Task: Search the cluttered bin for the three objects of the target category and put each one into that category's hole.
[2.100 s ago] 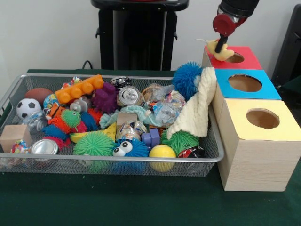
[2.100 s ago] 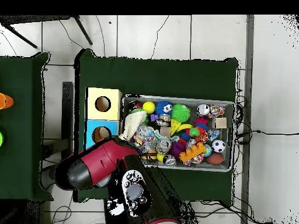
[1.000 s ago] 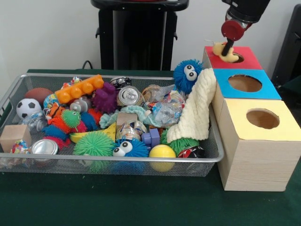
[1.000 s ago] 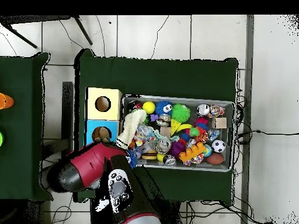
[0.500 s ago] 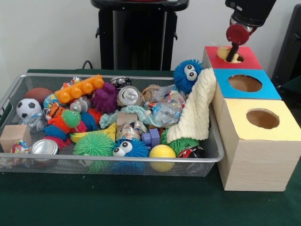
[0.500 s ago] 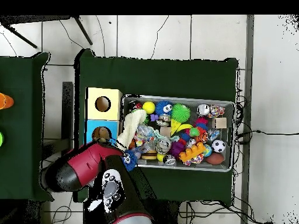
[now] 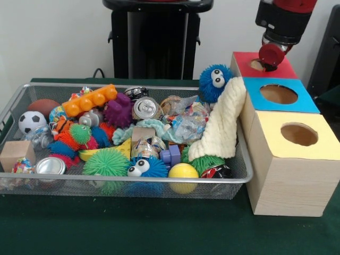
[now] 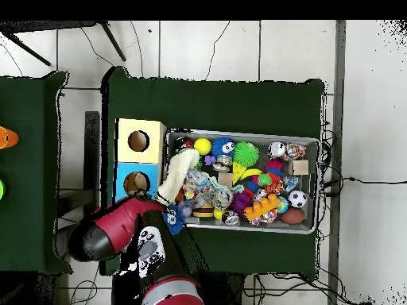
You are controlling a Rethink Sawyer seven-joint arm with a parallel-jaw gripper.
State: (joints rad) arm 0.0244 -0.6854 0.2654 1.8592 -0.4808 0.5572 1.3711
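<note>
The bin point(image 7: 106, 180) is a shallow silver wire-mesh basket full of toys, seen from above as well point(image 8: 238, 133). To its right stand three wooden boxes with holes: the red-topped one point(image 7: 281, 68) farthest, the blue-topped one point(image 7: 305, 101), and the yellow-topped one point(image 7: 319, 149). My gripper point(image 7: 269, 62) reaches down into the red box's hole point(image 7: 257, 65). Nothing shows in it. In the overhead view my red arm point(image 8: 119, 226) covers the red box.
In the bin lie a blue fuzzy creature with eyes point(image 7: 212, 82), a cream cloth point(image 7: 223, 127) draped over the right rim, a yellow ball point(image 7: 183, 171), a drink can point(image 7: 146, 108), an orange brick point(image 7: 90, 99), a soccer ball point(image 7: 32, 121) and a wooden block point(image 7: 15, 153).
The yellowish object that hung from my gripper over the red box's hole is gone from sight. The gripper has shifted slightly right and down.
</note>
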